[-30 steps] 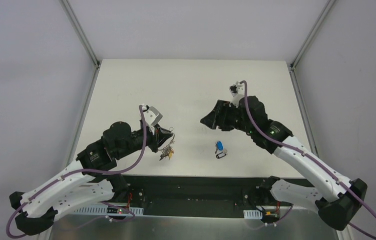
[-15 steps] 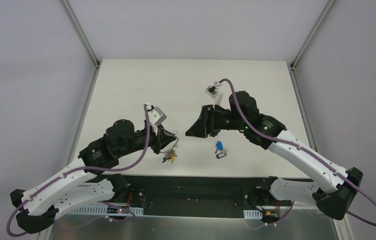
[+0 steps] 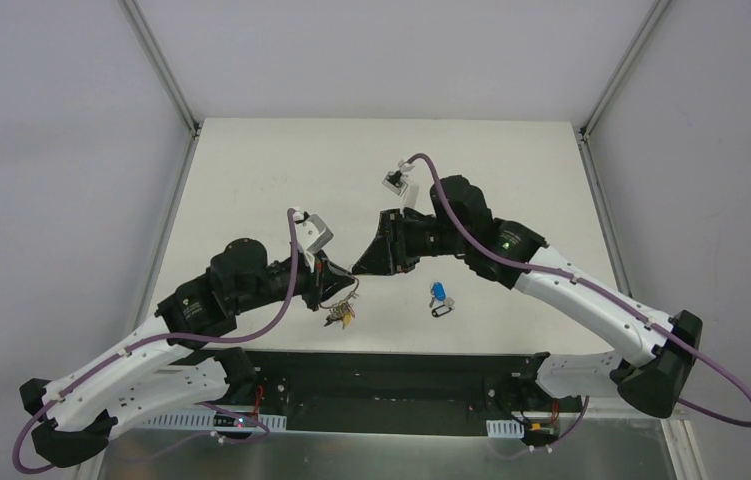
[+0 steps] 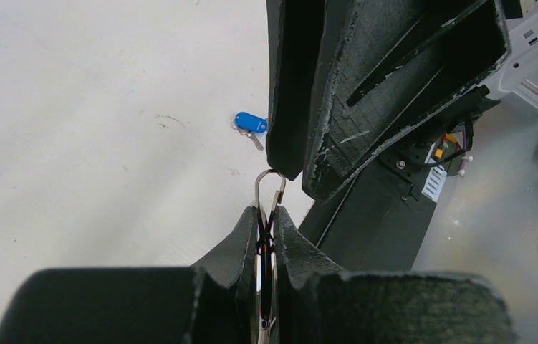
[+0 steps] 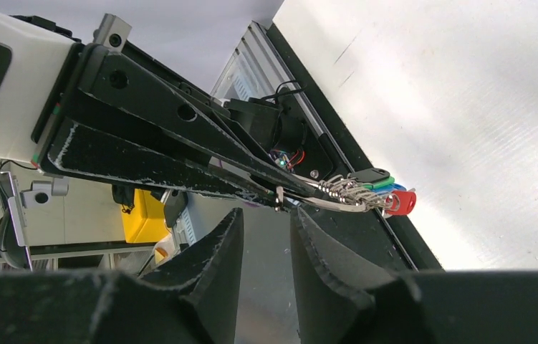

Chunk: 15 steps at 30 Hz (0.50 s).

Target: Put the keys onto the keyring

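My left gripper [image 4: 269, 212] is shut on the silver keyring [image 4: 270, 185], whose wire loop pokes out past the fingertips. From the ring hang red [image 5: 402, 202] and green [image 5: 378, 183] capped keys, which dangle as a bunch [image 3: 339, 316] in the top view. My right gripper [image 5: 267, 216] is open with a narrow gap and holds nothing. Its tips [image 3: 359, 268] sit just off the ring's end, next to my left gripper [image 3: 335, 284]. The blue-capped key [image 3: 438, 292] and the black-headed key [image 3: 441, 309] lie together on the white table, to the right of both grippers.
The black front rail [image 3: 401, 365] runs along the table's near edge, just below the hanging keys. Metal frame posts [image 3: 163, 70] stand at the table's back corners. A yellow box [image 5: 140, 215] sits off the table behind my left arm.
My right arm swung left until its tips reached the keyring, and its jaws narrowed. My left gripper moved slightly right with the ring. The two loose keys stayed put.
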Each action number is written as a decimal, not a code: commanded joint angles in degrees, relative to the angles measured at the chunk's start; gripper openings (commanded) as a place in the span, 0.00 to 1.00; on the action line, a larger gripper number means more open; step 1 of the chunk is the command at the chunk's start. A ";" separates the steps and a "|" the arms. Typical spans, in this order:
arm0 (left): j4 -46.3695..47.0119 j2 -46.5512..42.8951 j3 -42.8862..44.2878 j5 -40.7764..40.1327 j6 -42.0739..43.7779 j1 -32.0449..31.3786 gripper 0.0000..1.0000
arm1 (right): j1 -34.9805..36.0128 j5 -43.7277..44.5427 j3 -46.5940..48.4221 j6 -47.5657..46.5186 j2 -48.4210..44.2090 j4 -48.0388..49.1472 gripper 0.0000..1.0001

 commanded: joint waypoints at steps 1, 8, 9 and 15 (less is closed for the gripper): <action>2.47 -1.00 2.34 1.38 -0.73 -0.34 0.00 | 0.75 -0.91 3.52 -0.39 0.65 1.13 0.31; 2.39 -1.64 2.40 1.89 -0.86 -0.37 0.00 | 1.19 0.21 5.09 -1.10 1.68 -1.00 0.24; 2.44 -1.73 2.29 2.06 -0.95 -0.38 0.00 | 1.25 0.03 5.10 -1.11 1.83 -1.10 0.24; 2.40 -1.85 2.15 2.35 -1.12 -0.35 0.00 | 1.72 0.20 5.59 -1.08 2.31 -1.09 0.18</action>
